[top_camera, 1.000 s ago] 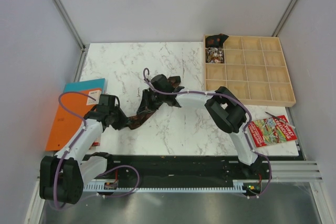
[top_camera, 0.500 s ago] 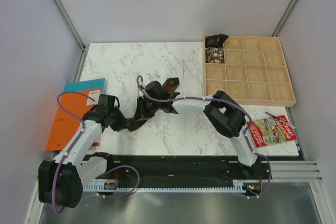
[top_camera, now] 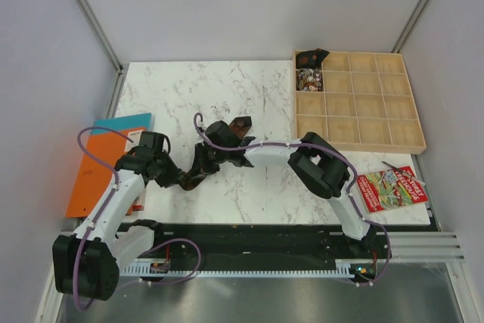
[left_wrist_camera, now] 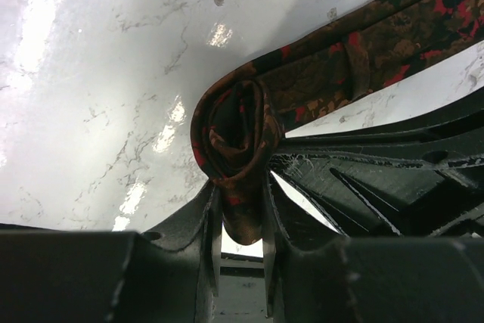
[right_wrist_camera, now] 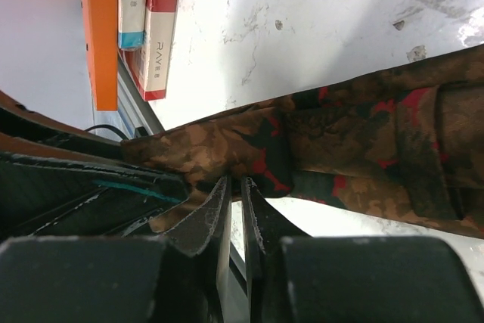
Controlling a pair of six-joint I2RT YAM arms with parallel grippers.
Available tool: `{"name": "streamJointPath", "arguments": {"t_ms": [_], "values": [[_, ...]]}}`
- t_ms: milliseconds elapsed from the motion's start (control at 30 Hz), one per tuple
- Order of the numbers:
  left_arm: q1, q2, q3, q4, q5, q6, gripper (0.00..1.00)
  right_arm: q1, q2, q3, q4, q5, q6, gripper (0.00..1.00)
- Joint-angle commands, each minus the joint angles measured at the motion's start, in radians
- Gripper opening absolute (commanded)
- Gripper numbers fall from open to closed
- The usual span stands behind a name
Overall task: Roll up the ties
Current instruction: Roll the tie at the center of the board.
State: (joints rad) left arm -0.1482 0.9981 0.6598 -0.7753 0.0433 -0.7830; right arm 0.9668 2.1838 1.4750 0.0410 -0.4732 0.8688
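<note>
The dark brown tie (top_camera: 198, 174) with a reddish pattern lies on the marble table between both grippers. Its pointed end (top_camera: 242, 124) sticks out behind the right wrist. My left gripper (top_camera: 178, 179) is shut on the tie's rolled end; the left wrist view shows the roll (left_wrist_camera: 234, 130) pinched between my fingers (left_wrist_camera: 208, 217), with the strip (left_wrist_camera: 378, 43) running up to the right. My right gripper (top_camera: 198, 166) is shut on the tie's edge (right_wrist_camera: 234, 149) just beside the roll, its jaws almost touching. Other rolled ties (top_camera: 310, 58) sit in the tray's far left cells.
A wooden compartment tray (top_camera: 370, 111) stands at the back right. Orange and teal books (top_camera: 98, 164) lie on the table's left edge, also in the right wrist view (right_wrist_camera: 128, 20). A red booklet (top_camera: 393, 189) lies at the right front. The two grippers are crowded together.
The right gripper and the tie have shifted left and toward the front. The free tail behind the right wrist has grown shorter, and the right gripper has drawn closer to the left one.
</note>
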Motion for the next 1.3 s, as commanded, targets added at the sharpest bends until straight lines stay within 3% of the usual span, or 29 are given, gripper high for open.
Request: {"name": "streamJointPath", "arguments": {"t_ms": [0, 733, 1267], "values": [[-0.004, -0.012, 0.072, -0.013, 0.004, 0.042, 0.03, 0.013, 0.047, 0.039, -0.007, 0.018, 0.006, 0.17], [-0.022, 0.062, 0.089, -0.028, 0.05, 0.074, 0.02, -0.068, 0.03, 0.099, -0.016, 0.033, 0.01, 0.17], [-0.027, 0.152, 0.142, -0.03, 0.055, 0.11, 0.02, 0.018, 0.073, 0.062, 0.025, 0.024, 0.032, 0.16]]}}
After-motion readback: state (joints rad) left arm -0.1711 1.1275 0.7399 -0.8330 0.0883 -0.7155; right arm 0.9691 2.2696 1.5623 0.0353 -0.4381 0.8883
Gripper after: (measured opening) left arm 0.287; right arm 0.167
